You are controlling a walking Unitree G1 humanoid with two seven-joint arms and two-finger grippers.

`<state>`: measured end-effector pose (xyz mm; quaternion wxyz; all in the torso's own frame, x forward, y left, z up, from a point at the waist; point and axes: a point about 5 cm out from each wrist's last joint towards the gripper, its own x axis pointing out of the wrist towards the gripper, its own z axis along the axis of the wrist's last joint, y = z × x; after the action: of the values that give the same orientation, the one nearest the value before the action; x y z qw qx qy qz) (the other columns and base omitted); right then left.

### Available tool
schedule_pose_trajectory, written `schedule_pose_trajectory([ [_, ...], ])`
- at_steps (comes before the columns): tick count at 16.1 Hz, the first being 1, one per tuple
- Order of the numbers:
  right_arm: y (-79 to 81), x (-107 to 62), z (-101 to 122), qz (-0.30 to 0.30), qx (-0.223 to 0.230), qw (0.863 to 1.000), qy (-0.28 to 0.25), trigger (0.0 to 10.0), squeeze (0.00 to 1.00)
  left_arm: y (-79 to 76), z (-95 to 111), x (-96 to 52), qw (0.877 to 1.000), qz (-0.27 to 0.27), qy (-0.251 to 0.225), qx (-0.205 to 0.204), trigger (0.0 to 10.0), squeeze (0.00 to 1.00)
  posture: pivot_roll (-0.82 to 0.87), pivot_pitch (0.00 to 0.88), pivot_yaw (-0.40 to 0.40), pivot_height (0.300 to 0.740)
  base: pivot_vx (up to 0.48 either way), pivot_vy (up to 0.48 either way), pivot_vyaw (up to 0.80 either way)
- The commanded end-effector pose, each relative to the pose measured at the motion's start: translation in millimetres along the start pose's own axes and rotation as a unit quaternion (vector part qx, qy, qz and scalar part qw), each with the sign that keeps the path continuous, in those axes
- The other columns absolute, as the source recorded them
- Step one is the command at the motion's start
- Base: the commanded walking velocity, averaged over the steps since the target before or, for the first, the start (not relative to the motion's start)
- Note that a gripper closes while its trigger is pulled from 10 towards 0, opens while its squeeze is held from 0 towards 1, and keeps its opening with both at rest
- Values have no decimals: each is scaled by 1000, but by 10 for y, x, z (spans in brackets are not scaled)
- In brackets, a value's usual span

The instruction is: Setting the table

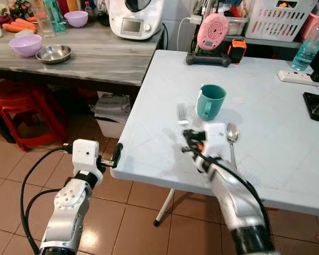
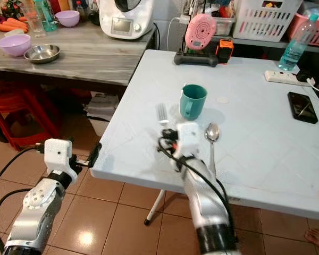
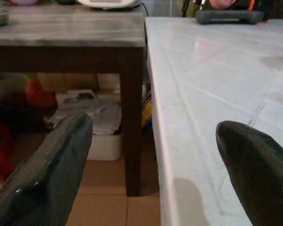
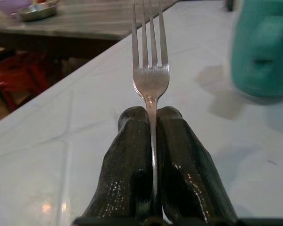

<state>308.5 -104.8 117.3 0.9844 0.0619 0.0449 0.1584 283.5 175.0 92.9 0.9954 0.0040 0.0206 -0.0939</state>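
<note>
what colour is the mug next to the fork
Teal green ceramic mug, clearest in the left eye view.

A silver fork (image 4: 151,70) is pinched by its handle between the two black fingers of the right pincer (image 4: 152,123), tines pointing forward over the white surface (image 1: 276,133). Just beyond its tines, a teal mug (image 1: 210,101) stands upright, its handle facing the robot. A silver spoon (image 1: 232,136) lies flat near the mug, bowl up, its handle running toward the near edge.
</note>
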Motion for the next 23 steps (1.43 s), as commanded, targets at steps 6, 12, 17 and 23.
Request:
schedule_pose_trajectory([
  [6,-56,-239,-19,-45,-1,999,-14,10000,0,-86,56,149,1000,-19,-13,-12,10000,0,4,0,10,740,0,0,-264],
  [12,-61,-246,27,-50,-3,999,-20,10000,0,-111,37,174,999,-27,-12,-20,10000,0,4,0,9,740,0,294,-775],
  [17,-44,-266,28,-46,-6,999,-25,10000,0,-111,27,173,999,-28,-13,-20,10000,0,12,0,1,740,0,406,-145],
  [23,-50,-290,85,-43,-13,998,-46,10000,0,-39,81,206,1000,-12,-24,-11,10000,0,16,0,4,740,0,411,372],
])
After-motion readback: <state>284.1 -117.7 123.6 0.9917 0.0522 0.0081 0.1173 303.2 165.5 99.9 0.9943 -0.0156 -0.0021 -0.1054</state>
